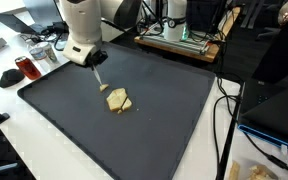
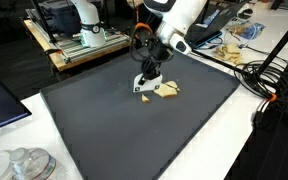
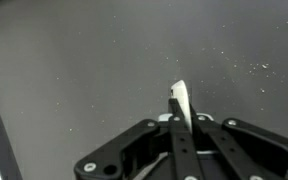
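Note:
My gripper (image 3: 181, 120) is shut on a thin white flat tool (image 3: 180, 100) that sticks out past its fingertips. In both exterior views the gripper (image 1: 94, 62) (image 2: 152, 70) hangs over the dark mat (image 1: 154, 120) (image 2: 114, 120) with the tool (image 1: 101, 80) (image 2: 144, 85) pointing down. The tool's tip ends just beside a small cluster of pale yellow pieces (image 1: 119, 100) (image 2: 164, 91) lying on the mat; whether it touches them I cannot tell. In the wrist view only bare mat (image 3: 74, 70) shows, and the pieces are out of sight.
A dark red cup (image 1: 25, 68) and grey clutter (image 1: 42, 52) stand beyond the mat's edge. A wooden board with equipment (image 1: 179, 38) sits behind. Cables (image 1: 224, 110) (image 2: 266, 78) run along one side. A clear plastic container (image 2: 24, 165) stands near a corner.

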{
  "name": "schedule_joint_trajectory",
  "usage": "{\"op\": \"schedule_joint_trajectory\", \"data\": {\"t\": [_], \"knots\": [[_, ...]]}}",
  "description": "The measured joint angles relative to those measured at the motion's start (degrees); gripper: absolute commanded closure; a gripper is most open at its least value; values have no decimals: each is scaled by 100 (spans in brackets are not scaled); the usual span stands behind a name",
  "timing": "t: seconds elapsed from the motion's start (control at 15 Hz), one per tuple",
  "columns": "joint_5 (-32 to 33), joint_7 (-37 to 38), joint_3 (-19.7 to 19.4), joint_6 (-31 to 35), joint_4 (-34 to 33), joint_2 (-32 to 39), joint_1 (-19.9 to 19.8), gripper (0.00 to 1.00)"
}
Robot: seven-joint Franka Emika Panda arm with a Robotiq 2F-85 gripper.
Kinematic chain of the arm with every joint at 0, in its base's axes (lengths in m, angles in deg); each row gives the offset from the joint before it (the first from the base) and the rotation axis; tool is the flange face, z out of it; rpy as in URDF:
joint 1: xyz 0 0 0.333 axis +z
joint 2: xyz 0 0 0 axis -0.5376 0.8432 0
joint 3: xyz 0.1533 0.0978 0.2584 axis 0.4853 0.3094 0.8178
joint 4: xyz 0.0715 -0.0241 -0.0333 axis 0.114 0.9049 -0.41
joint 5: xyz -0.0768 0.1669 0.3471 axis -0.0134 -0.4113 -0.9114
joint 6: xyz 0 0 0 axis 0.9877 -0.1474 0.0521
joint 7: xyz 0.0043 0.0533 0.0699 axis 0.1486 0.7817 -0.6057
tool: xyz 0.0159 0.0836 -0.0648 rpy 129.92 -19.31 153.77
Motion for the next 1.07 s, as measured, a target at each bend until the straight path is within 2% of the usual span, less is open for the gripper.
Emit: {"op": "schedule_joint_trajectory", "data": {"t": [1.07], "knots": [[-122,-1066,19,128,-262,505,-211,99]]}}
